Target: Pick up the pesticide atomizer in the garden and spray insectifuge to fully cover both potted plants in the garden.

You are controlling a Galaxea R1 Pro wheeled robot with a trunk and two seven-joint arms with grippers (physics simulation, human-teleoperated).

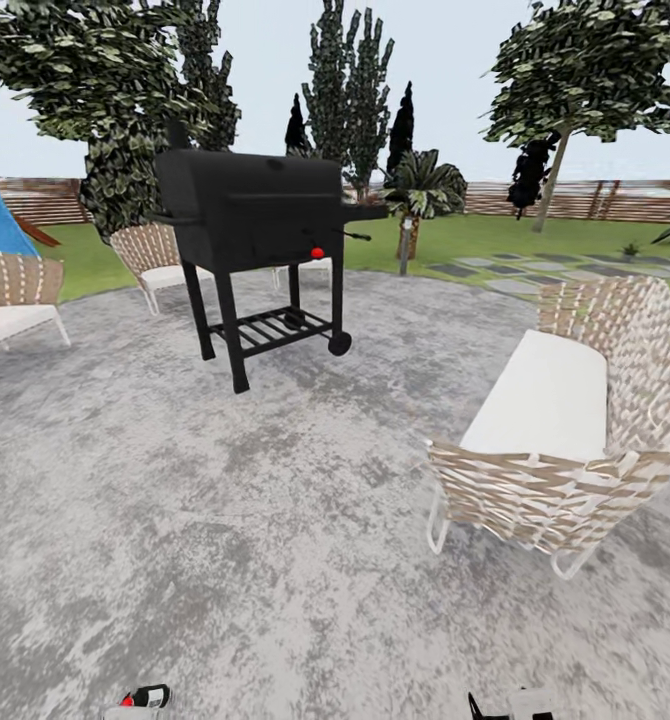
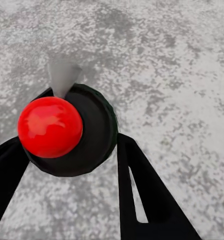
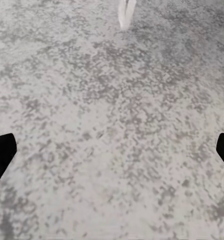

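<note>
Clamped between the two black fingers (image 2: 142, 195) of the left gripper (image 2: 71, 150), the pesticide atomizer (image 2: 76, 132) is seen from above in the left wrist view: a round, dark, glossy body capped by a smooth red ball nozzle, with a grey cone-shaped part sticking out beyond it. In the head view the same bottle (image 1: 147, 696) is glimpsed at about 7 o'clock, at the very lower edge. The right gripper (image 3: 112, 150) is spread wide, its black fingertips (image 3: 1, 150) lying at opposite edges of the right wrist view with nothing between them (only mottled grey paving is seen under it), and a thin white chair leg (image 3: 126, 12) is visible beyond.

A round patio (image 1: 275, 520) of speckled grey, rough-textured stone is spread across the head view. At 11 o'clock a black boxy grill (image 1: 260, 215) is stood on four thin legs with a slatted lower shelf and a small red knob. At 3 o'clock a woven wicker sofa (image 1: 575, 440) in tan and white strapping is set, holding a flat white cushion. Two more woven chairs (image 1: 160, 255) are placed at 9 and 10 o'clock. Beyond, green lawn (image 1: 475, 240), flat grey stepping stones (image 1: 535, 270), a brown slatted fence (image 1: 575, 198) and dark-leaved trees (image 1: 350, 90) are seen.
</note>
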